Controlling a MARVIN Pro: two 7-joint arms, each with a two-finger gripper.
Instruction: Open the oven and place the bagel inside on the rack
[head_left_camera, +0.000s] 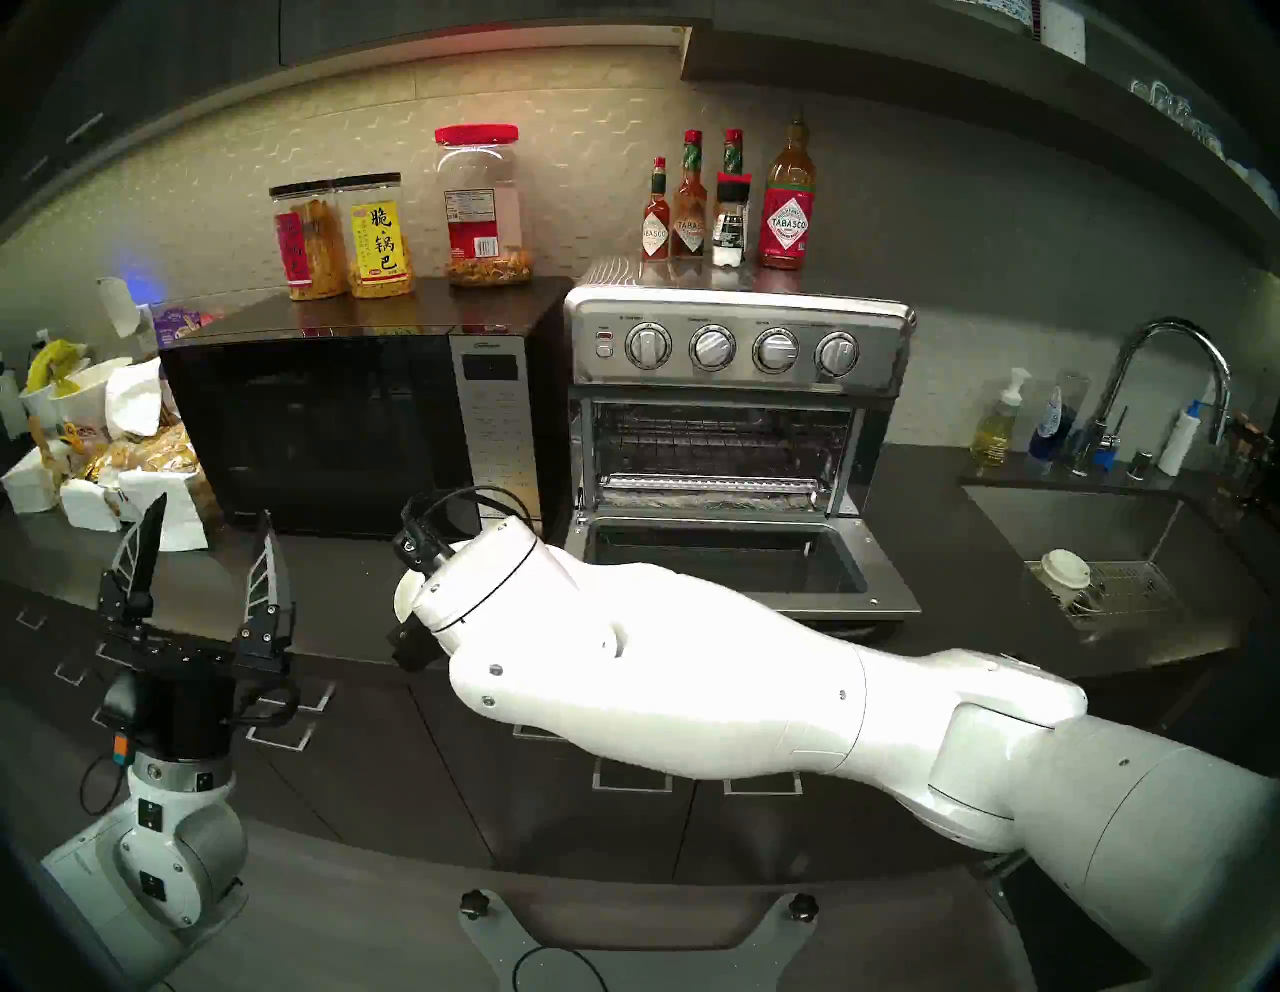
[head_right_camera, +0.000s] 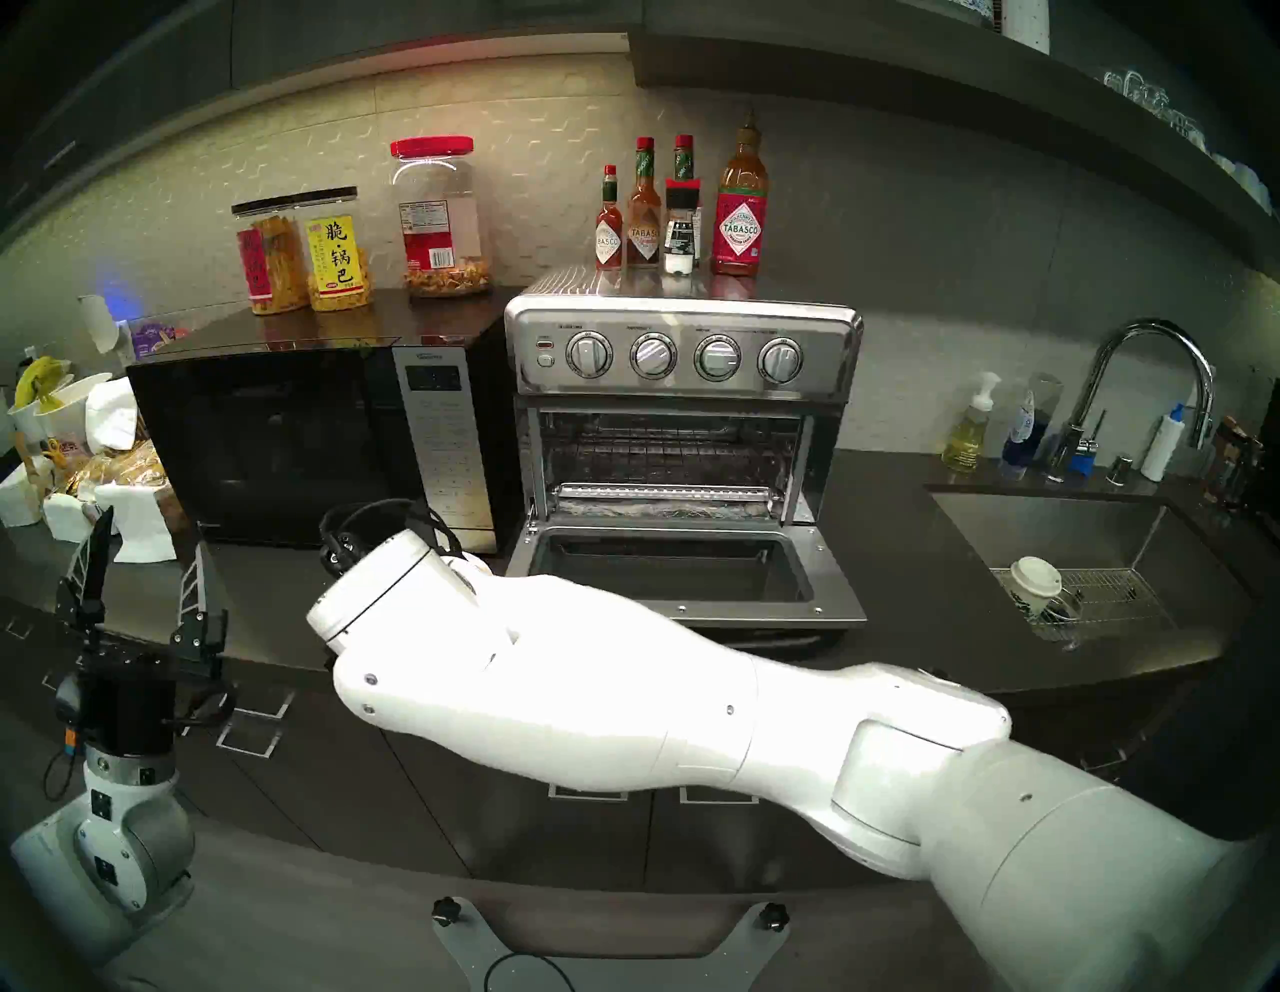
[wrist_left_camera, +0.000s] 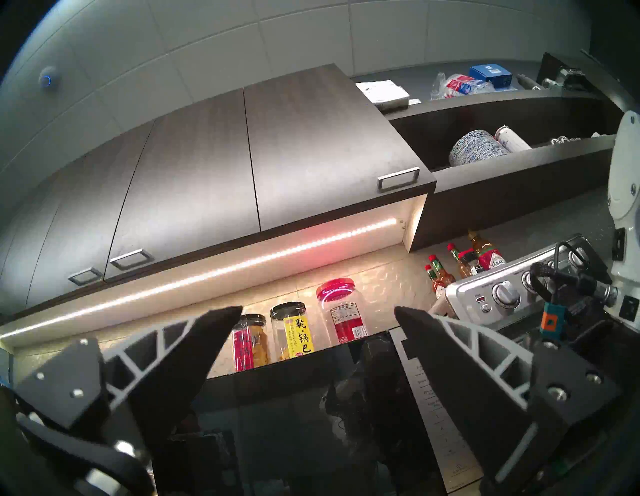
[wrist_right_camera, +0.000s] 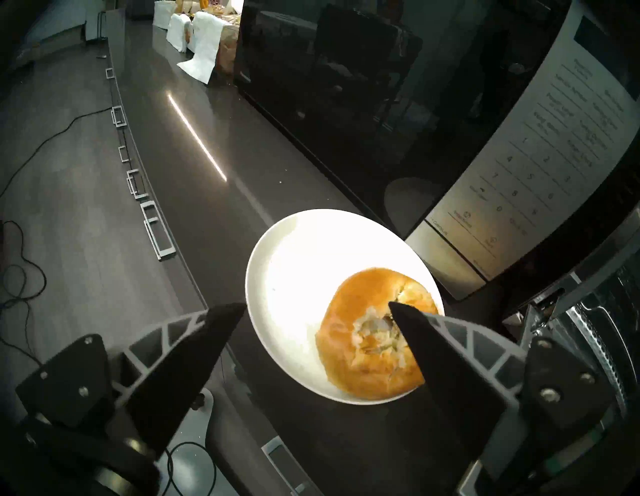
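now | oven (head_left_camera: 734, 415) door down, done | bagel (wrist_right_camera: 377, 332) on plate (wrist_right_camera: 291, 263), unpicked | right gripper (wrist_right_camera: 317, 308) spread wide, empty | rack (head_left_camera: 713, 485) bare

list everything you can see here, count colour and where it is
stainless-steel toaster oven: 1, silver, on the counter right of the microwave, door folded down open
wire rack: 1, silver, inside the oven cavity
golden-brown bagel: 1, on the white plate
round white plate: 1, on the counter in front of the microwave
black microwave: 1, left of the oven
clear snack jars: 3, two black-lidded, one red-lidded, on top of the microwave
sauce bottles and a shaker: 5, mostly red and orange, on top of the oven
steel sink: 1, far right, a white cup inside
left gripper: 1, black, raised at left, jaws open
right gripper: 1, black, above the plate, jaws open, holding nothing
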